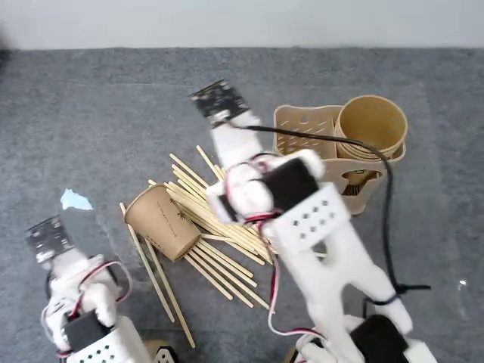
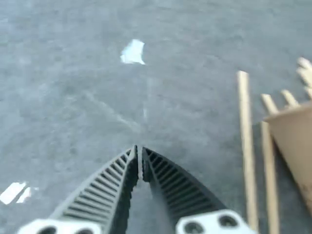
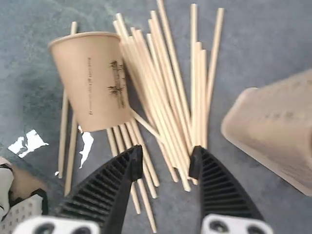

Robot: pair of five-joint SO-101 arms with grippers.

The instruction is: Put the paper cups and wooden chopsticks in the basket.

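Chopsticks (image 3: 161, 87), where are they?
— Pale wooden sticks fanned on the grey table (image 2: 73, 97), directly beneath the right claw (image 3: 165, 158), which is partly open. A tan paper cup (image 3: 95, 80) lies sideways across them.
— And the left claw (image 2: 139, 151)?
— Closed, pointing down at the table, off to the side of the pile.

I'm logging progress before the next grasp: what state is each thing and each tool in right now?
chopsticks: loose pile on the table.
loose cup: on its side across the chopsticks.
basket: upright.
stacked cups: nested upright in the basket.
left tool: shut, empty.
right tool: open, over the chopsticks.
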